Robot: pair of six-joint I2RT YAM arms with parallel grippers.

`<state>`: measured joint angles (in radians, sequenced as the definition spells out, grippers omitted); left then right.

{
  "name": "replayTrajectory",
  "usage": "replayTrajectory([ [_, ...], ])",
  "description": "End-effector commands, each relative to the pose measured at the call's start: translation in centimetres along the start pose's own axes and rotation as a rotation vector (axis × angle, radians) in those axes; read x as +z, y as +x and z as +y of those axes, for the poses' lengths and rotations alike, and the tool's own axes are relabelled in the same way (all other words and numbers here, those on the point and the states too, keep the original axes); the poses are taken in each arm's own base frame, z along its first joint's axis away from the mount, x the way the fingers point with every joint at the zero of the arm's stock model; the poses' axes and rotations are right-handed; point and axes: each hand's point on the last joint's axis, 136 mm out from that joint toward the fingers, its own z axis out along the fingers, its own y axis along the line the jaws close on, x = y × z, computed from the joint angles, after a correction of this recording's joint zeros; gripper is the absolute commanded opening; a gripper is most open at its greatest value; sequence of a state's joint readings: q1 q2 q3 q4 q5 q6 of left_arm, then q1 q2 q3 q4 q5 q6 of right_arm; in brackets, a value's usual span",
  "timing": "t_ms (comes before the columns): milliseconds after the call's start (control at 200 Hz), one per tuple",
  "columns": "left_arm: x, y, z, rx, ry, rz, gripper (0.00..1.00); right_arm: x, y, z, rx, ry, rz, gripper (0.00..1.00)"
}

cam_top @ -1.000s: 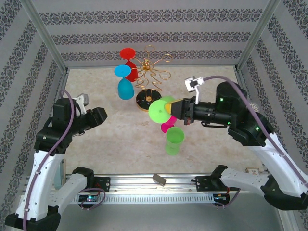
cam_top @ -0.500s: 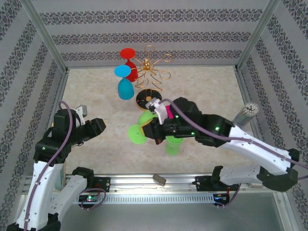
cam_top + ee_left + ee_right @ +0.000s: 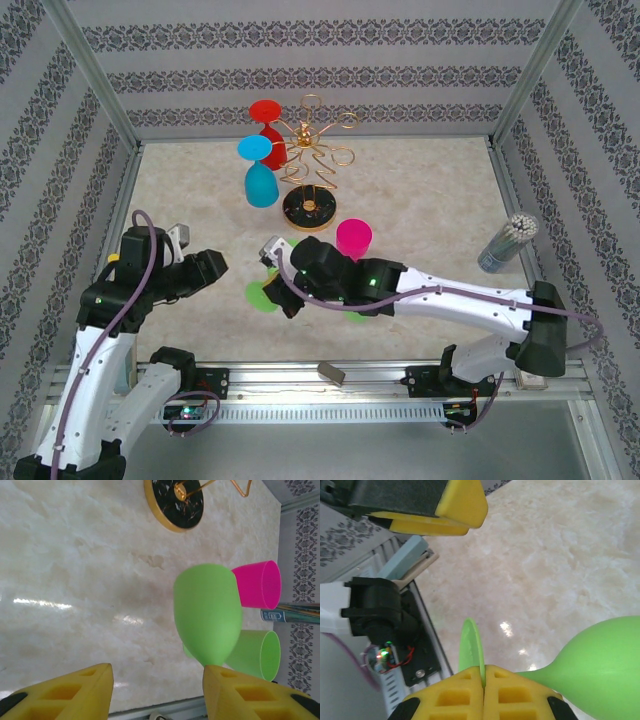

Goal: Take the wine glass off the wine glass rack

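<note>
Left tool point(image 3: 157, 680) sits high over the bench point(image 3: 75, 555), jaws apart, pointed at the green glass point(image 3: 207, 615). Right tool point(image 3: 483, 672) is clamped on that glass's thin stem, just by the foot. The glass is off the rack, lying sideways above the bench. Risks, as I judge them: the pinch sits far from the heavy bowl, so the glass may swivel or slip. The bowl looks close to the pink cup point(image 3: 260, 585) and green cup point(image 3: 257, 655), and a swing could knock them. Letting go before a second hold is made would drop it. Farther back, the rack point(image 3: 310, 150) carries a blue glass point(image 3: 260, 185) and a red glass point(image 3: 268, 115), well apart from both arms.
</note>
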<state>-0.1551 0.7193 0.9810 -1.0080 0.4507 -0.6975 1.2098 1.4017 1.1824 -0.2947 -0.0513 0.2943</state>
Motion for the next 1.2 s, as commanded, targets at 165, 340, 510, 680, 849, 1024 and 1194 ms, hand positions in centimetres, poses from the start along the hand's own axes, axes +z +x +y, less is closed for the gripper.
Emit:
replayTrajectory([
  [165,1.3,1.7,-0.3,-0.114,0.076,0.098,0.52,2.5,0.3,-2.1,-0.175,0.2,-0.068,0.0],
  [340,1.5,2.4,-0.4,-0.149,0.093,0.131,0.53,2.8,0.4,-3.0,-0.233,0.29,-0.104,0.0],
  [510,2.0,2.7,-1.4,-0.219,0.167,0.16,0.54,3.2,0.5,-2.8,-0.273,0.328,-0.133,0.0],
  [680,2.4,2.5,-2.2,-0.292,0.233,0.163,0.54,3.8,0.7,-2.6,-0.322,0.377,-0.142,0.0],
  [849,2.4,2.4,-2.5,-0.329,0.251,0.163,0.54,4.3,0.9,-2.3,-0.355,0.402,-0.145,0.0],
  [1024,2.7,2.6,-2.6,-0.371,0.278,0.176,0.54,4.4,0.3,-2.1,-0.358,0.41,-0.167,0.0],
  [1194,3.2,2.7,-2.4,-0.392,0.285,0.181,0.53,4.4,-0.3,-1.9,-0.379,0.429,-0.193,0.0],
])
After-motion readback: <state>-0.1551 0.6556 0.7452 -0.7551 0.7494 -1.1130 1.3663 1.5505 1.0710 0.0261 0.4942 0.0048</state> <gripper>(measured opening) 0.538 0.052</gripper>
